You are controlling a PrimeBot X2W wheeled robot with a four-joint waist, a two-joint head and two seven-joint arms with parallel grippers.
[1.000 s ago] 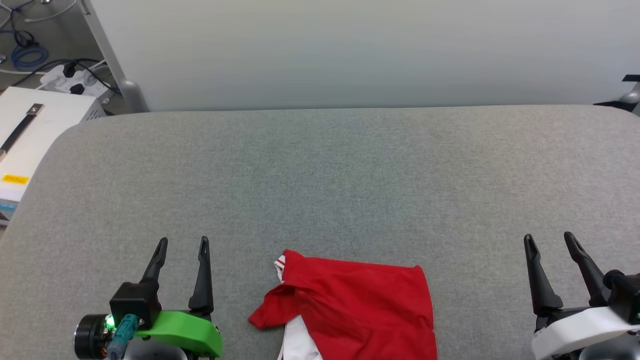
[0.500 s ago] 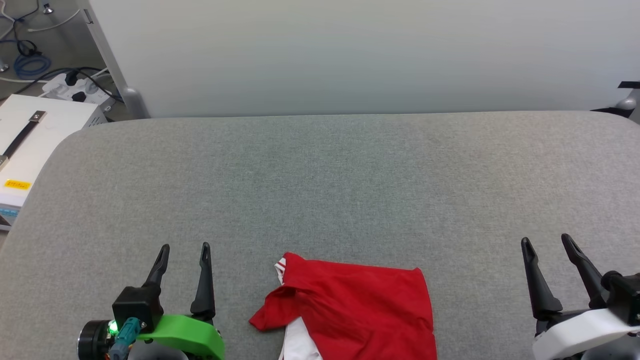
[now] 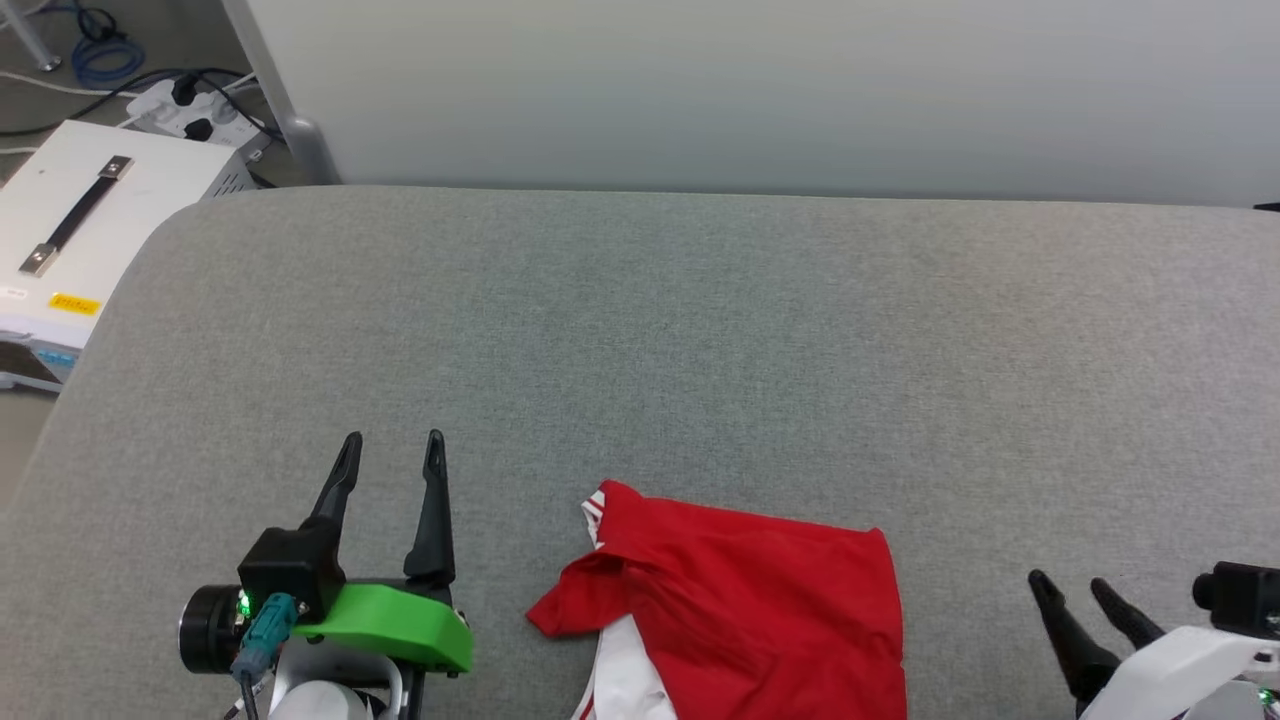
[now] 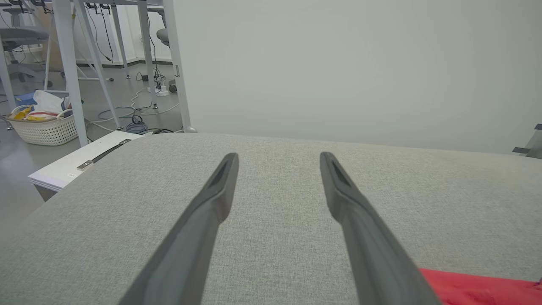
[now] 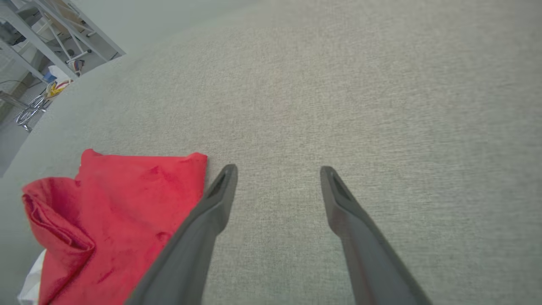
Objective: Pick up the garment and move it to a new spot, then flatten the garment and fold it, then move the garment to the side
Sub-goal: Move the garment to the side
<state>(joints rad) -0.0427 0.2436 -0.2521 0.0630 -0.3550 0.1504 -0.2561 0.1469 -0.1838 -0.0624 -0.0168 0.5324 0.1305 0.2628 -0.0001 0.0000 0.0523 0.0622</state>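
Head view: at the far left, off the grey table [image 3: 700, 330], a white box [image 3: 150, 180] with a dark strap handle is seen on the floor. To its right, over the near left part of the table, the left gripper [image 3: 392, 440] is held with its two dark fingers spread wide apart and nothing between them. In the left wrist view only bare grey surface is seen between those fingers.

Right of that gripper, at the near edge and roughly in the middle, the garment [image 3: 760, 600] is found lying on the table. Its nearest part is cut off by the bottom of the head view. It is gathered into a rough red block, with a loose red flap turned out at its left and a strip of white showing beneath. No print can be made out.

At the near right, the right gripper [image 3: 1067, 582] is likewise held wide apart and empty, close to the garment's right side without touching it.

The step in hand cannot be settled. The scene would suit a bunched shirt waiting to be lifted to a new spot, and equally a loosely folded one that is about to be moved aside or has been left there. If the shirt is to be handled further, a finger would need to be slid under a thin edge lying flat on the table. All layers would need to be pinched together so that the flap is not left trailing.
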